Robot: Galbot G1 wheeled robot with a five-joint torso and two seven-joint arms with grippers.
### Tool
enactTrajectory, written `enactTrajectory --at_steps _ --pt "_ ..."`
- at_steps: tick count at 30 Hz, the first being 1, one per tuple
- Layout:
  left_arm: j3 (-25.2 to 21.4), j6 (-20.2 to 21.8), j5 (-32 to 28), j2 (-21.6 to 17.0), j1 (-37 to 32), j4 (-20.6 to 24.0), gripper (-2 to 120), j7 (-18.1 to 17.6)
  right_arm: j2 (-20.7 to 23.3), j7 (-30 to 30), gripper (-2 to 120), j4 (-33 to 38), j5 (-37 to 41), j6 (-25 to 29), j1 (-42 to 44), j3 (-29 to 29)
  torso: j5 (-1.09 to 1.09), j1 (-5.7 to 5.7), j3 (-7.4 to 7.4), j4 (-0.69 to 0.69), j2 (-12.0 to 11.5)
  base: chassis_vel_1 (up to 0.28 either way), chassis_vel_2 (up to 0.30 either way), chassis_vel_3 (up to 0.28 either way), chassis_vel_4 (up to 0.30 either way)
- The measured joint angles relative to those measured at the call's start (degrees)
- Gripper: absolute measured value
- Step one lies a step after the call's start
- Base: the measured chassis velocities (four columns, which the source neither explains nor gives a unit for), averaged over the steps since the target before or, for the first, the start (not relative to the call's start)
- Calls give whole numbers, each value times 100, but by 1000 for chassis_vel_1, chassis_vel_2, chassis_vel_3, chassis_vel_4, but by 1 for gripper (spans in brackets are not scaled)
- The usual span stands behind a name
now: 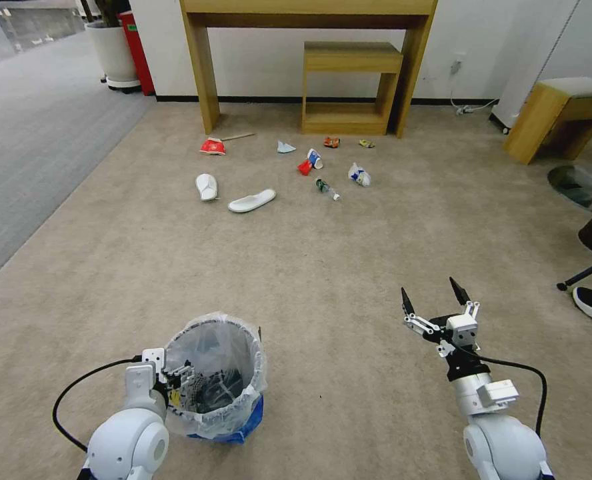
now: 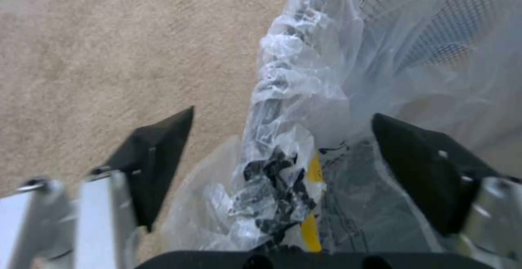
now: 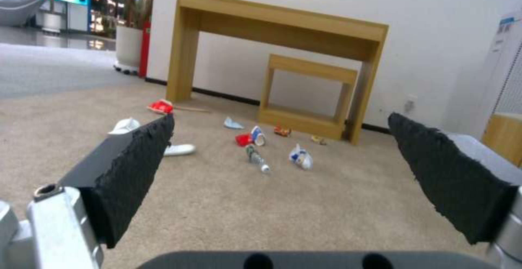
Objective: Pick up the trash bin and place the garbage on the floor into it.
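At the bagged rim of the trash bin [image 1: 217, 373], left hand [image 2: 283, 154] spread astride it; right hand [image 1: 436, 301] spread, well apart.

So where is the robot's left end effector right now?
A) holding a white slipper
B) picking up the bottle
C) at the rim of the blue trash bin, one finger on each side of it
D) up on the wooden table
C: the left end effector is open, with the bagged rim of the trash bin between its fingers, one finger outside and one inside.
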State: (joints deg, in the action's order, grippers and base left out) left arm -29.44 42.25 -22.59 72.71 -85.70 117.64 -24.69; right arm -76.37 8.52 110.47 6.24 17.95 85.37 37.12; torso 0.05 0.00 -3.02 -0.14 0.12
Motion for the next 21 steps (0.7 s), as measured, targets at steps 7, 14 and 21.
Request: enactTrajectory --at_steps 7,14,21 --pt "-59 -7 232 -121 -65 -127 59 73 -19 39 100 -8 -49 44 0 4 0 0 0 0 0 0 0 0 0" --pt "-161 -7 308 -204 -202 -70 34 153 -45 59 100 -7 -102 93 10 1 -2 0 0 0 0 0 0 0 0" --pt "-297 -30 164 -199 -301 139 11 186 -67 59 100 -7 -136 120 9 2 -1 0 0 0 0 0 0 0 0"
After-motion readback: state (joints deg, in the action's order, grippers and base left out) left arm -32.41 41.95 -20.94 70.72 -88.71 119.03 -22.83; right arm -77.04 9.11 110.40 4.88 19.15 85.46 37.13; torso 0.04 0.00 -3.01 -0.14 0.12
